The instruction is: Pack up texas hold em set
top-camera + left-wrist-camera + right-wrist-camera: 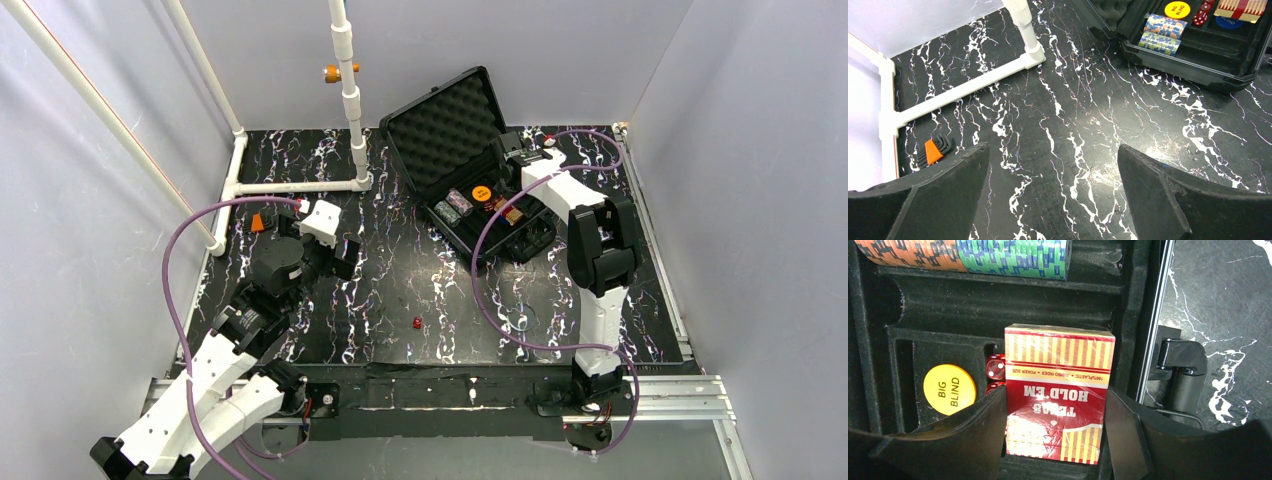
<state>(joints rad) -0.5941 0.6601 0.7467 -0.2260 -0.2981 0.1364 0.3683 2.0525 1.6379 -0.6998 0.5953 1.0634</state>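
Observation:
The black case (pixel 530 240) lies open at the back right, its foam-lined lid (pixel 445 120) raised. Inside lie chip stacks (pixel 453 205), a yellow "BIG BLIND" disc (pixel 481 193) and the red-yellow card box (pixel 513 212). My right gripper (pixel 1055 435) reaches into the case, its fingers against both sides of the card box (pixel 1058 390), which stands in its slot beside red dice (pixel 995 366) and the disc (pixel 949 389). Chips (pixel 998 257) lie beyond. My left gripper (pixel 1053 152) is open and empty above the bare table, left of the case (pixel 1198 70). A blue disc (pixel 1228 23) shows under the card box. One red die (pixel 417 322) lies on the table.
A white pipe frame (pixel 300 185) with an upright post (pixel 347 90) stands at the back left. An orange hex-key set (pixel 258 222) lies near it, also in the left wrist view (pixel 934 150). Grey walls enclose the table. A purple cable (pixel 490 290) loops beside the right arm.

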